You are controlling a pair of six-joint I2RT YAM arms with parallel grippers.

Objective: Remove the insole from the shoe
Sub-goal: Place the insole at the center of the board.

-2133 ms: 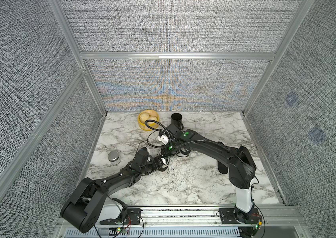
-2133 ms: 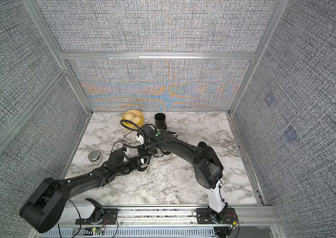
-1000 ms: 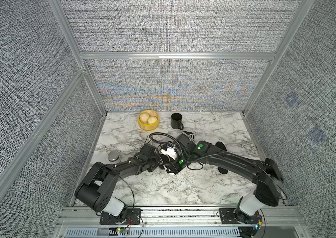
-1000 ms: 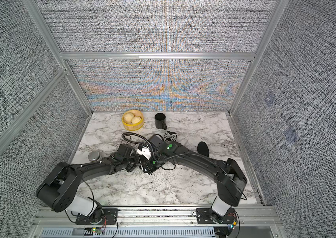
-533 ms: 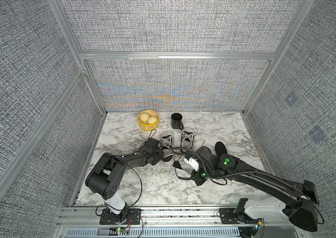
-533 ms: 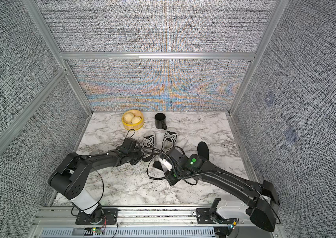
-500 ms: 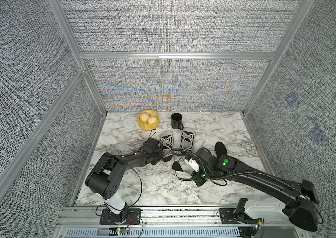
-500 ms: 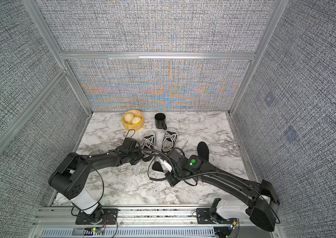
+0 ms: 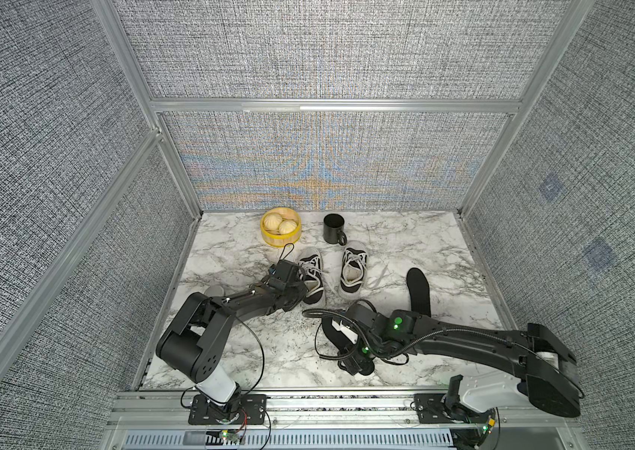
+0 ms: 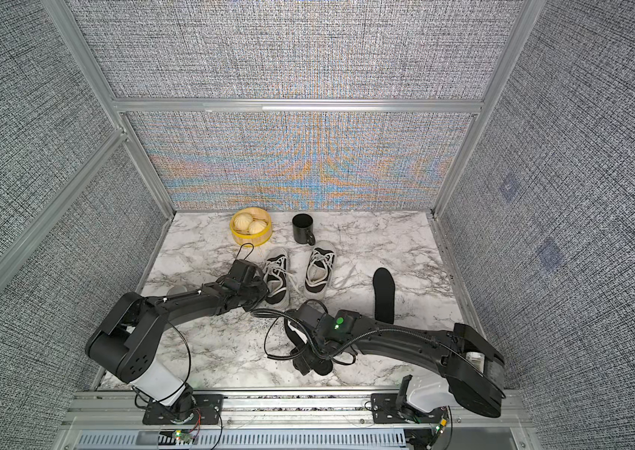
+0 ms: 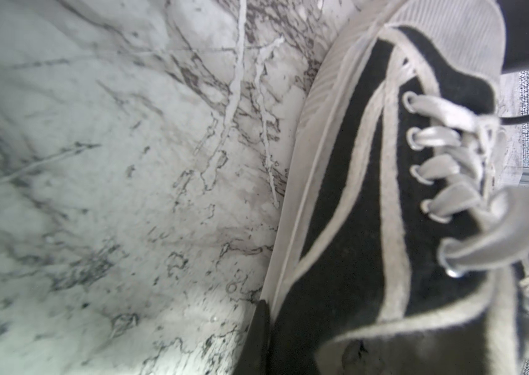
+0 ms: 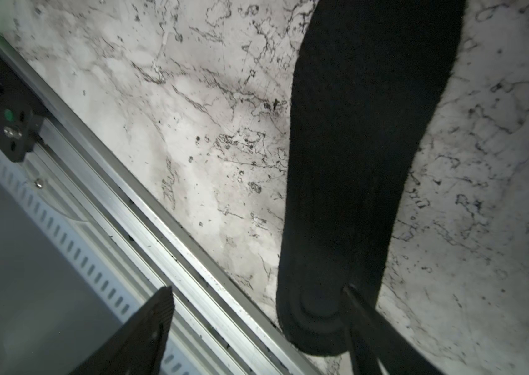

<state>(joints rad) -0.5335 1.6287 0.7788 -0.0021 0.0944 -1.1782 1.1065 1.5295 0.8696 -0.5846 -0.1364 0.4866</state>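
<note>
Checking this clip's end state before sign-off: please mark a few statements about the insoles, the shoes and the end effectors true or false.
1. The front insole and the side insole both lie on the table, outside the shoes. True.
2. The right end effector is clamped on the front insole. False: its jaws stand open over that insole's end.
3. The left end effector is at the shoe nearer the basket. True.
4. The mug lies on its side. False: it stands upright.
5. The basket is empty. False: it holds two buns.
</note>
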